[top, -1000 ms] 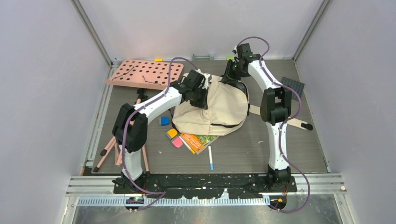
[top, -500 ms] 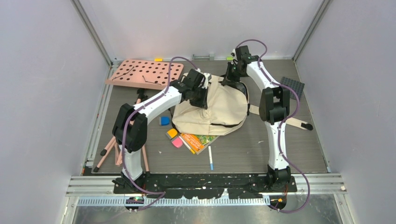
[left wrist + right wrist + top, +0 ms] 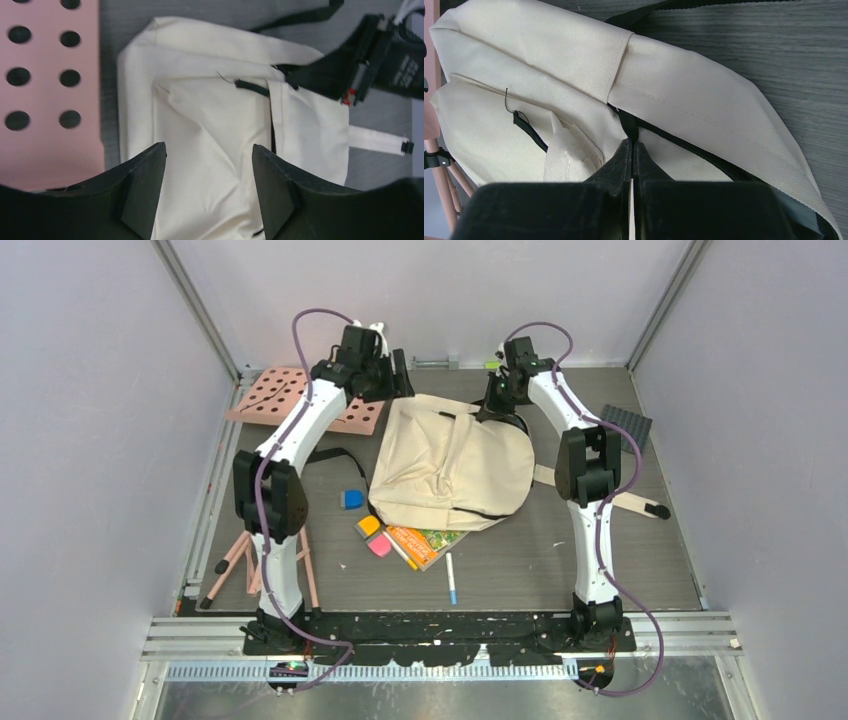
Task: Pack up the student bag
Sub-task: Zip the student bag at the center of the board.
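Note:
The student bag (image 3: 450, 465), cream fabric with black straps, lies flat in the middle of the table. My left gripper (image 3: 393, 375) hovers above the bag's far-left corner, near the pink board. In the left wrist view it (image 3: 207, 146) is open, with only the bag's cloth (image 3: 210, 115) far below between the fingers. My right gripper (image 3: 497, 405) sits at the bag's far-right edge. In the right wrist view it (image 3: 630, 141) is shut on the black zip pull (image 3: 627, 122) of the bag (image 3: 549, 60), where the black zip line (image 3: 694, 150) runs off.
A pink perforated board (image 3: 290, 405) lies at the back left. Near the bag's front edge lie a colourful book (image 3: 425, 540), a blue block (image 3: 352, 499), an orange block (image 3: 368, 526), a pink eraser (image 3: 380, 546) and a pen (image 3: 452, 578). A pink tripod (image 3: 235, 555) lies front left, a black pad (image 3: 625, 423) back right.
My left gripper has let go of the bag, opened, and swung up and back toward the pink board. The bag's flap has dropped flat. My right gripper has shut on the zip pull.

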`<action>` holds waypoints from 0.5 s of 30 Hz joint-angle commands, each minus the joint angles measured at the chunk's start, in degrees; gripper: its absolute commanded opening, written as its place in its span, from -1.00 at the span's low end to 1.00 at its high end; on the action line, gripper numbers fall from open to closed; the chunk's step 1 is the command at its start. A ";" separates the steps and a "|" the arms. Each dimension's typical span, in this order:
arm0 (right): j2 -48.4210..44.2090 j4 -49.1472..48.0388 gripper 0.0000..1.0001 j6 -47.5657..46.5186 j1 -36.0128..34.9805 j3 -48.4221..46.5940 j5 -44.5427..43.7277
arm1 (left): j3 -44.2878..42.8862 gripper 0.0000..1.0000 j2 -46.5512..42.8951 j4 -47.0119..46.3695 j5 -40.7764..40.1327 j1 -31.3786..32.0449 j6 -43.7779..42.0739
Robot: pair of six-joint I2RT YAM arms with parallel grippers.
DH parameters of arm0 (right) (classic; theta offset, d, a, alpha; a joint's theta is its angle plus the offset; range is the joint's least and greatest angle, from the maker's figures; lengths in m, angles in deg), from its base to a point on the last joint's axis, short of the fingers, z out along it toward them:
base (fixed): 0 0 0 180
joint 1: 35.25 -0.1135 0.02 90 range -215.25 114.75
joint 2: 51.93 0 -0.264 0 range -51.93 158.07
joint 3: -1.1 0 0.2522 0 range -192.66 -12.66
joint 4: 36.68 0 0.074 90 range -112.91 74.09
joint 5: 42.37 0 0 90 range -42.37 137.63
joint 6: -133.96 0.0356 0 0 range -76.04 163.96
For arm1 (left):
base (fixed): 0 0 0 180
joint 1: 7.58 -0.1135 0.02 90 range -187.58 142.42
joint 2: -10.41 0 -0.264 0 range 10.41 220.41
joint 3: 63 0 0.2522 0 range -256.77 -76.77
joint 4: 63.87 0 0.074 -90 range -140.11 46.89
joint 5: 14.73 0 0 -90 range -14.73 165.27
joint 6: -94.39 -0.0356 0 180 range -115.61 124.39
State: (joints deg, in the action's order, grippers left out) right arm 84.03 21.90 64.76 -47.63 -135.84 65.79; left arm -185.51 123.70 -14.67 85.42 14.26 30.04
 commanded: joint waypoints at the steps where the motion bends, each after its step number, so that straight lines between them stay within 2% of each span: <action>1: -5.11 0.20 -0.98 -1.38 -0.36 -0.38 -1.17 | -7.57 0.32 7.04 1.74 -2.76 -1.44 -0.12; 9: -5.52 0.71 -0.98 -1.69 -0.36 -0.59 -0.84 | -20.73 0.34 19.52 3.51 -4.24 -3.90 -0.38; 15: -5.69 0.99 -0.99 -1.71 -0.36 -0.66 -0.35 | -23.63 0.34 24.31 2.11 -5.74 -4.22 -0.01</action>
State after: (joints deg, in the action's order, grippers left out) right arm 83.44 22.01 63.97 -47.63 -135.84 65.26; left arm -205.73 147.39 -11.92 81.62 10.77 29.91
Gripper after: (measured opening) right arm 0.034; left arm 0.667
